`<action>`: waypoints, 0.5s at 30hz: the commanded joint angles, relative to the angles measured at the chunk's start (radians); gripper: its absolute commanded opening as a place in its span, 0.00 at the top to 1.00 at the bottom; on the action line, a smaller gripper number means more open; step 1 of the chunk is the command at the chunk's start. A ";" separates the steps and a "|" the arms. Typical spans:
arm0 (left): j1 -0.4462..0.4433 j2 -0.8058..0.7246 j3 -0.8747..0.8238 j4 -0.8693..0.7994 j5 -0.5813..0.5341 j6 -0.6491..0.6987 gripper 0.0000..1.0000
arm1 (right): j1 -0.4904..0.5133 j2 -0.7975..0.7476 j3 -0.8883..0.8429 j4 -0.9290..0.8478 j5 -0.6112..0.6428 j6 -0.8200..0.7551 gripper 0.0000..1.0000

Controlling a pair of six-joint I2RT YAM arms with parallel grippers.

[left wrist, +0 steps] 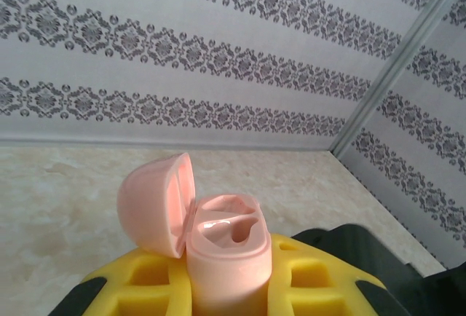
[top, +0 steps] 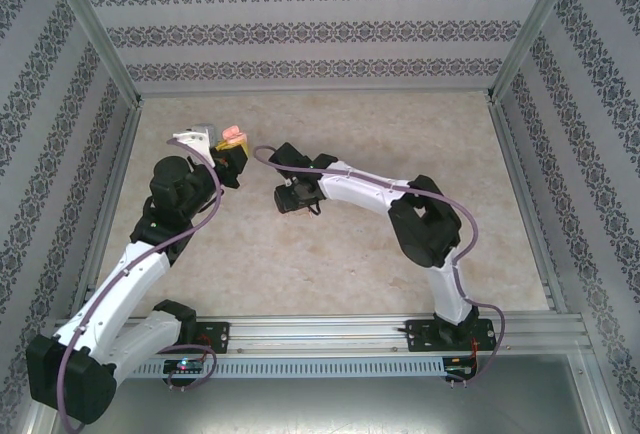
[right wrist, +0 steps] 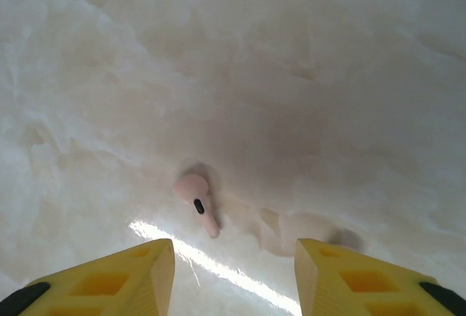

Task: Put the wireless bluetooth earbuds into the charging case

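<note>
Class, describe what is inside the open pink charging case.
Inside the glossy pink plastic charging case, lid hinged back, two moulded hollows show. Their bottoms are hidden by the rim, so whether anything sits there is unclear.

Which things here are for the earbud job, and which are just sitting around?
For the job:
pink earbud
pink charging case, lid open
left claw, holding the case
right claw, open near the earbud

Just around:
marbled table
patterned walls

You count: one pink charging case (left wrist: 226,254), one pinkish earbud (right wrist: 196,205) on the counter (right wrist: 306,76), two claws: left claw (left wrist: 229,287) at the case, right claw (right wrist: 234,276) near it.
</note>
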 commanded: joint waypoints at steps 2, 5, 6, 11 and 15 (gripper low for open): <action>0.015 -0.031 -0.015 0.070 -0.049 -0.027 1.00 | 0.016 0.064 0.069 -0.055 0.004 0.019 0.54; 0.015 -0.035 -0.017 0.071 -0.050 -0.026 1.00 | 0.017 0.099 0.102 -0.059 -0.012 0.019 0.54; 0.015 -0.036 -0.016 0.071 -0.052 -0.026 1.00 | 0.019 0.110 0.114 -0.062 -0.017 0.015 0.54; 0.016 -0.036 -0.020 0.087 -0.055 -0.030 1.00 | 0.025 0.153 0.168 -0.089 -0.029 0.003 0.54; 0.019 -0.035 -0.021 0.091 -0.054 -0.032 1.00 | 0.026 0.175 0.186 -0.100 -0.027 -0.006 0.54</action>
